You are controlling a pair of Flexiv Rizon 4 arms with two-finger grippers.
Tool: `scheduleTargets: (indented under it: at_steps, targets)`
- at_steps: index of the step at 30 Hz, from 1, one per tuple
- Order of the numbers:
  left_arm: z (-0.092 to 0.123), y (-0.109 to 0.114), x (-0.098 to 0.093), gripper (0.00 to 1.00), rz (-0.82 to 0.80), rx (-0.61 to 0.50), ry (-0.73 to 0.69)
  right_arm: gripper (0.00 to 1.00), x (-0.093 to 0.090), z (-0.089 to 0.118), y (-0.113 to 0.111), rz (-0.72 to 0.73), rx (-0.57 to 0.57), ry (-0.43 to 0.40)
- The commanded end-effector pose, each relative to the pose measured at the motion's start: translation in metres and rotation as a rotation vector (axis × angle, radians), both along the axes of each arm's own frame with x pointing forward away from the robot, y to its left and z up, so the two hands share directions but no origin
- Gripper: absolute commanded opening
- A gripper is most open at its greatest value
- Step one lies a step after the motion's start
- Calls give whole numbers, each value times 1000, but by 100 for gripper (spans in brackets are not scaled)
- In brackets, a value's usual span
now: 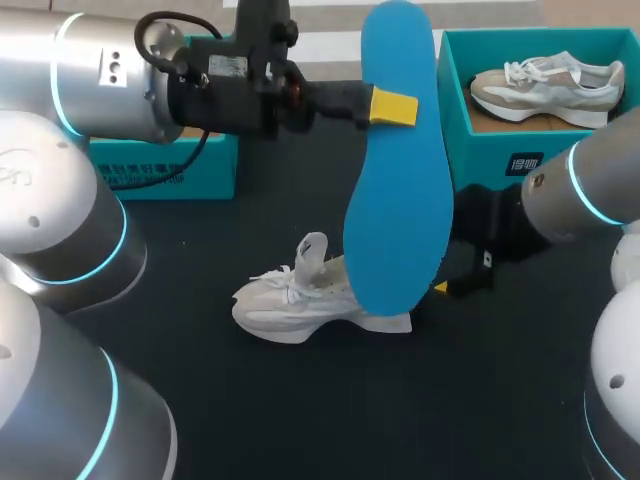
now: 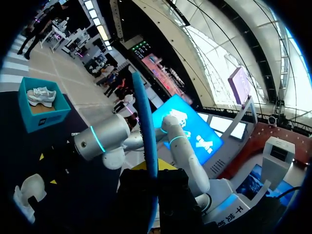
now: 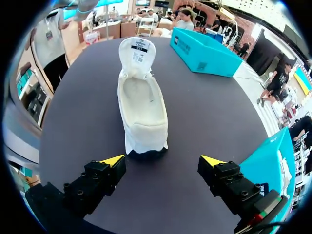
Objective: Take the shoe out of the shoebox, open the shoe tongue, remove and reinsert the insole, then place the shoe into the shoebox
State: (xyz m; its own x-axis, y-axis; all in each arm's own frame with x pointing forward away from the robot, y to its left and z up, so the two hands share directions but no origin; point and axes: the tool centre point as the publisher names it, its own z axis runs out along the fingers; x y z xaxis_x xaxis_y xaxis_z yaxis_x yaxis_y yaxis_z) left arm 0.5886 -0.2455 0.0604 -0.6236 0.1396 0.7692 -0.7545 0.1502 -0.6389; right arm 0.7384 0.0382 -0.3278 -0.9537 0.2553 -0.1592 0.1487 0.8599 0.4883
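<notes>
White mesh sneaker point(image 1: 300, 300) stands on the dark counter point(image 1: 300, 420), tongue pulled up. Right hand point(image 3: 161, 162) is spread wide just behind the heel, apart from it. Left hand point(image 1: 393, 107) holds a blue foam insole point(image 1: 400, 200) upright above the sneaker, apparently pinched. Teal cardboard shoebox point(image 1: 490, 160) sits far right with a second sneaker point(image 1: 545, 85) inside.

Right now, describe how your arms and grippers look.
Both the left arm and right arm are silver-grey rounded links with glowing cyan rings at the joints. The left gripper and right gripper are black, blocky and yellow-tipped. A black cable loops over the left wrist.
</notes>
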Motion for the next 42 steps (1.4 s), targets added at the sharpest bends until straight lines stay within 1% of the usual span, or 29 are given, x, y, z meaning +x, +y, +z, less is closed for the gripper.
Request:
scheduleTargets:
  at_steps: [1,5,40,42]
  targets:
    - [-2,0,-1,0,2,-2,1,100,-1,17,-11,-28,-125,38]
    - [-2,0,-1,0,2,-2,1,100,6,18,-19,-17,-106,54]
    - [-2,0,-1,0,2,-2,1,100,6,18,-19,-17,-106,54]
    - [-2,0,-1,0,2,-2,1,100,7,23,-19,6,-133,65]
